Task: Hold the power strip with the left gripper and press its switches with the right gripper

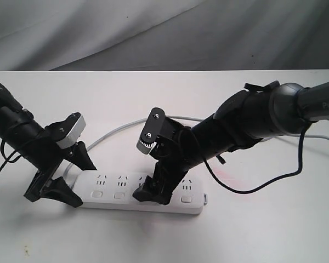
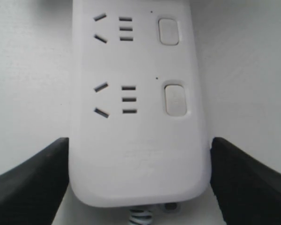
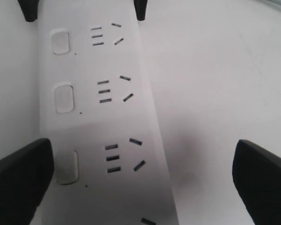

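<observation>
The power strip (image 1: 118, 187), a flat, smooth white plastic bar with rounded ends, lies on the matte white tabletop (image 1: 263, 235). The left pincer (image 2: 139, 180) clasps its cord end from both sides. The right pincer (image 3: 140, 183) gapes wide, holding nothing, one finger just beside a rounded-square switch (image 3: 68, 166). Creased grey cloth (image 1: 153, 33) hangs behind.

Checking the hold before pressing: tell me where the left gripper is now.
Exterior view, lower left: the left gripper sits at the left end of the power strip, jaws against both long edges.
</observation>
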`<act>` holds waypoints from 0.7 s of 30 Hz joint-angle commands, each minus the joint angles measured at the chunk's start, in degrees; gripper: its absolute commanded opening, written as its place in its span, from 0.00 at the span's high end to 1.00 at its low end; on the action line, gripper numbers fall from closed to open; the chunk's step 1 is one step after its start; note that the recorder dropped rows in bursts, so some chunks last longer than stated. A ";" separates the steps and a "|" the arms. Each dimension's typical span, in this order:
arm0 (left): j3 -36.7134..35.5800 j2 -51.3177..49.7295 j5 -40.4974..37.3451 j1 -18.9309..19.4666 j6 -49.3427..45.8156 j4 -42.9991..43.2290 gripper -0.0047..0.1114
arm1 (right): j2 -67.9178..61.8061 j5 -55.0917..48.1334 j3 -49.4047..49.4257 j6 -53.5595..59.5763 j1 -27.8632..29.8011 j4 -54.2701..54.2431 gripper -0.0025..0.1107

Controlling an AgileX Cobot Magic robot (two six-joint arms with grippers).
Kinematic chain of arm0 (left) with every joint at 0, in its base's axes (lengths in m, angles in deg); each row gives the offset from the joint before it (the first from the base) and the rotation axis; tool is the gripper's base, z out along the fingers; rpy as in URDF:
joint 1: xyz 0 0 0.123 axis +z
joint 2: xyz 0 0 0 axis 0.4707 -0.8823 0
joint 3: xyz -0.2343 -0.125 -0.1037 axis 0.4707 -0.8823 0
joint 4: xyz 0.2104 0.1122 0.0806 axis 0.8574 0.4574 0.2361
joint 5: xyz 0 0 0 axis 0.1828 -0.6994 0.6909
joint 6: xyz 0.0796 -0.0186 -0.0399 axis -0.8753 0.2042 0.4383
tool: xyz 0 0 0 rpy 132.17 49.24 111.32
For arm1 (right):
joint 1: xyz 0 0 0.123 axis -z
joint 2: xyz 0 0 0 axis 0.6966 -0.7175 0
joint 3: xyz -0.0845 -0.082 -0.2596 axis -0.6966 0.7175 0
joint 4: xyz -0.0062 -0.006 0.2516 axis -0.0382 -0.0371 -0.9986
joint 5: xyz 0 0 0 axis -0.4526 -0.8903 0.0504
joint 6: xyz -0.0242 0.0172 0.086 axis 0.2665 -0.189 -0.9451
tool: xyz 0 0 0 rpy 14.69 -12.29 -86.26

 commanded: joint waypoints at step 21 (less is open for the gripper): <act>0.03 0.22 -0.63 -0.01 -0.27 0.09 0.49 | 0.08 4.38 -0.02 1.95 0.00 -0.46 0.14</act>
